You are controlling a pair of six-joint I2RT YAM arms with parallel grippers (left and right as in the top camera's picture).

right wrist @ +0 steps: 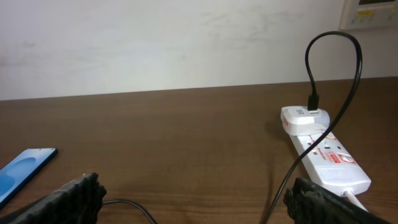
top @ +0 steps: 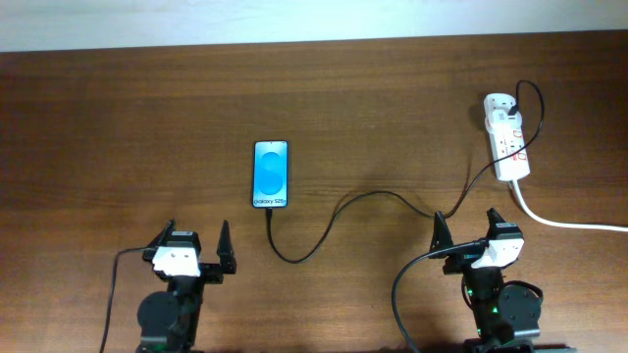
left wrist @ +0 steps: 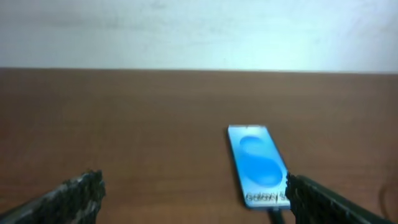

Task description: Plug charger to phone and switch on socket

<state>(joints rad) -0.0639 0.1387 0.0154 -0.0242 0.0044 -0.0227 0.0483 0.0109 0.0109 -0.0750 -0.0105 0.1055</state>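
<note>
The phone lies flat on the wooden table with its blue screen up; it also shows in the left wrist view and at the left edge of the right wrist view. The black charger cable runs from the phone's near end across to the white power strip, where its other end sits in a white adapter. Its plug tip meets the phone's near edge. My left gripper is open and empty, near the phone. My right gripper is open and empty, near the strip.
The strip's thick white cord runs off to the right edge. A white wall stands behind the table's far edge. Bare wood lies between the phone and the strip.
</note>
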